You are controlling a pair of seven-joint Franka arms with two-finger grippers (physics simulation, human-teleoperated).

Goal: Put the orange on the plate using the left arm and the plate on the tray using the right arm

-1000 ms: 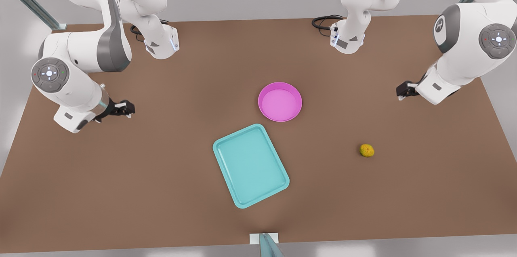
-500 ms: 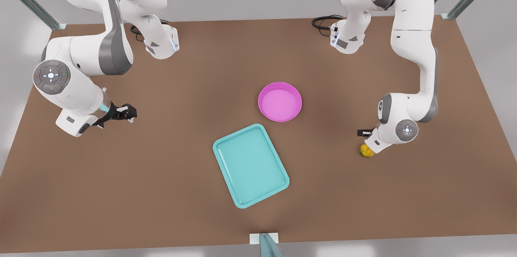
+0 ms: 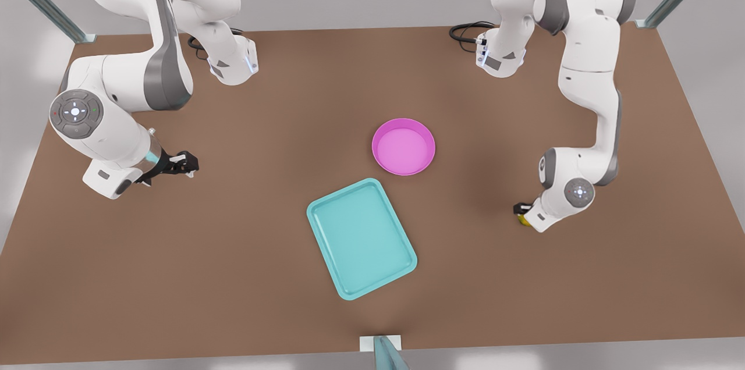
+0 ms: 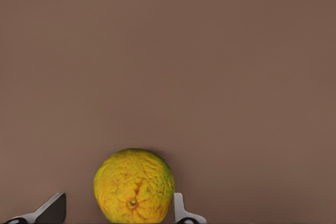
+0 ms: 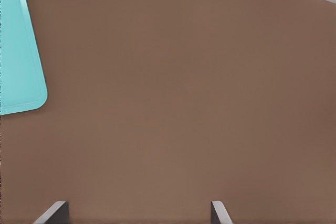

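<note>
Left gripper (image 4: 115,211) lowered; orange (image 4: 134,186) between open jaws.

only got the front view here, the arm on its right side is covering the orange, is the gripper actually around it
Observer: Yes. In the left wrist view the orange sits between the left gripper's open fingers; the one beside the fruit looks very close, contact unclear.
Operator: is it lifted
Observer: I can't tell lift; that view shows it against bare brown table, and the fingers aren't closed on it.
Operator: and the other arm
Observer: The right gripper is open, holding nothing, and its camera sees a corner of the tray.
</note>
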